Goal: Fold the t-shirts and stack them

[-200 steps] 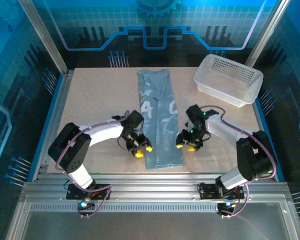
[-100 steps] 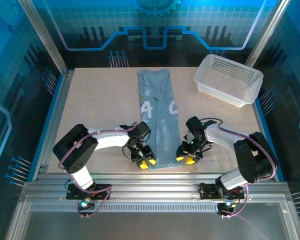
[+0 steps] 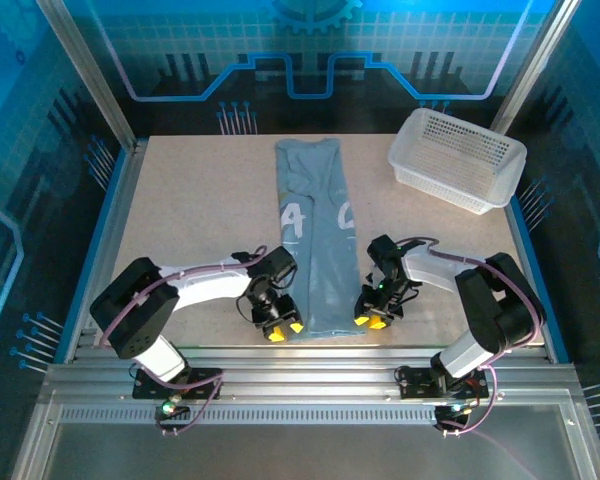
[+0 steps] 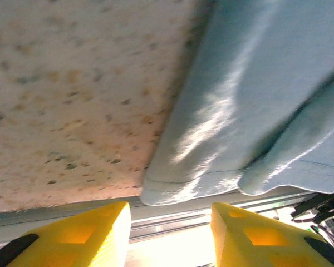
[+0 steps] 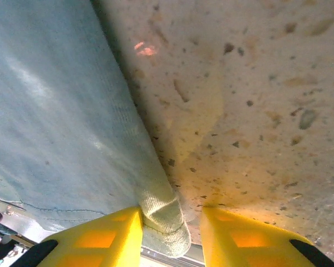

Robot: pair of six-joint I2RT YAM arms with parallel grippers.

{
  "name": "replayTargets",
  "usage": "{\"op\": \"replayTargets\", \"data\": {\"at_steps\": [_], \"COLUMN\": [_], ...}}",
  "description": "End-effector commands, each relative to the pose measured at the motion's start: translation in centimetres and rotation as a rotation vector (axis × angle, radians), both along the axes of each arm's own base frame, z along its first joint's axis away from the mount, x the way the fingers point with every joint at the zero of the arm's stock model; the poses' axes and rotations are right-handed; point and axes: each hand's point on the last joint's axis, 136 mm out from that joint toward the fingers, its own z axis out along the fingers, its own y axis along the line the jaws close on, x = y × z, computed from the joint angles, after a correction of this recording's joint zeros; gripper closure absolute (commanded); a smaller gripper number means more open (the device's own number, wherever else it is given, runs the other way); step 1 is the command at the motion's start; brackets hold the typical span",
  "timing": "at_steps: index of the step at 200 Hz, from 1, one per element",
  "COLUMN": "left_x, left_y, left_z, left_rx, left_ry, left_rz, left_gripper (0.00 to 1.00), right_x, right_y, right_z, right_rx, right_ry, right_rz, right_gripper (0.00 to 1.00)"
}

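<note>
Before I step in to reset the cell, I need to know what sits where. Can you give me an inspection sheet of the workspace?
Surface: speckled beige table, no damage seen.
Job's things: grey-blue t-shirt, folded into a long strip down the middle, hem at the near edge.
Clutter: white lattice basket at the far right corner, apart from the t-shirt.
Hands: left hand open beside the hem's left corner, nothing between its fingers; right hand open, the hem's right corner between its fingers.
Cables: purple cables along both arms.
Surroundings: blue-lit panels, aluminium rails in front.
</note>
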Motion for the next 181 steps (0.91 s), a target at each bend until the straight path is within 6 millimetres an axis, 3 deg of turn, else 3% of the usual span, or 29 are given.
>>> {"op": "replayTargets", "data": {"at_steps": [1,64,108,144,181], "left_x": [-1.2,0.2,2.4,2.8,3.9], "left_y": [0.9,-1.5,-2.7,-1.3,-1.3], "left_z": [-0.5,-2.5,-2.6,-2.9,-0.2], "left_rx": [0.041,0.016,0.012,0.051,-0.008], "left_ry": [0.04,0.032,-0.035,-0.081,-0.179], "left_rz": [0.042,0.078,0.107,0.175,0.219], "left_gripper": [0.56,0.63,0.79,0.98,1.0], "right_x": [-0.9,-1.6,-1.4,-0.4,0.6], "right_y": [2.0,2.4,2.5,2.8,3.3], "right_z": [0.5,-0.2,-0.3,0.6,2.9], "right_rx": [0.06,0.03,0.026,0.034,0.06], "right_ry": [0.044,0.078,0.066,0.02,-0.039], "right_rz": [0.03,0.062,0.054,0.059,0.055], "right_gripper": [0.61,0.61,0.79,1.0,1.0]}}
